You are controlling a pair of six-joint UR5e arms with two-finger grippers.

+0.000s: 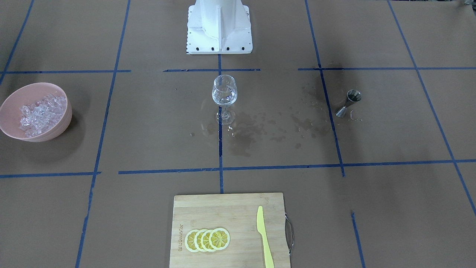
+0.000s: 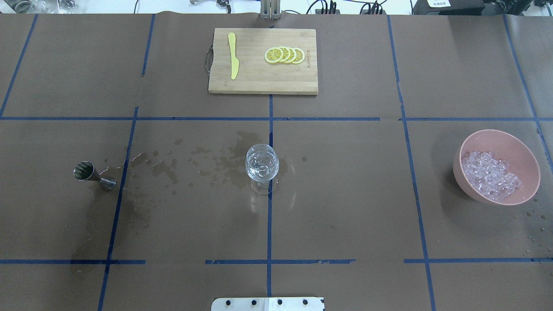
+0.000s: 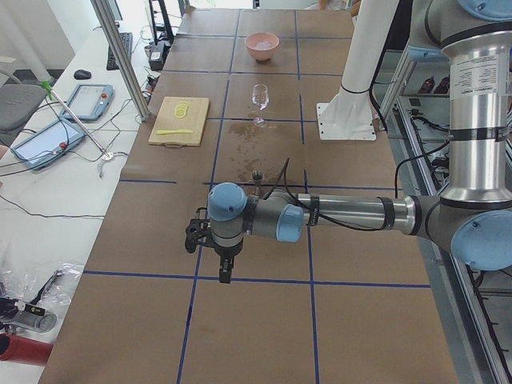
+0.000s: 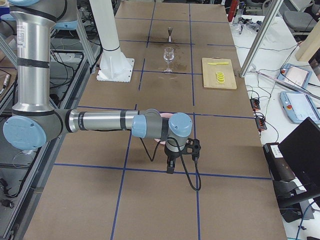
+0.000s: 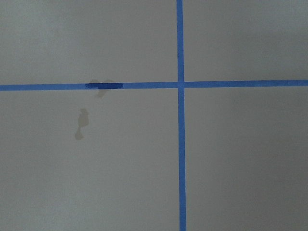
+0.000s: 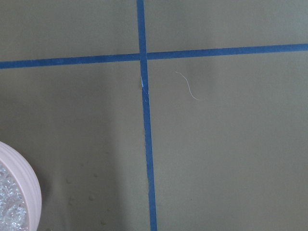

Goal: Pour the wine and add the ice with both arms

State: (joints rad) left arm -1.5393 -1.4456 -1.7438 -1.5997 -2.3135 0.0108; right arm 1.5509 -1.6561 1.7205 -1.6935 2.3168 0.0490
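Seen from across the table, a clear stemmed wine glass (image 1: 224, 93) stands upright at the centre beside dark wet blotches (image 1: 256, 130). Any wine in it is too faint to make out. The ice (image 1: 37, 113), small glassy cubes, fills a round pink bowl (image 1: 62, 125) well apart. A steel double-cone jigger (image 1: 347, 104) stands on the opposite side.

From overhead, a wooden cutting board (image 2: 263, 80) carries lemon slices (image 2: 285, 55) and a yellow plastic knife (image 2: 233, 55).

From the left end, the left arm (image 3: 352, 214) reaches well above the table, its black left gripper (image 3: 226, 276) pointing down; I can't tell its opening, but it holds nothing.

From the right end, the right arm (image 4: 100, 121) and right gripper (image 4: 170, 167) are posed likewise, and that gripper is empty too, though I can't tell its opening either.

The left wrist view shows crossed blue tape (image 5: 180, 84); the right wrist view catches the bowl's rim.
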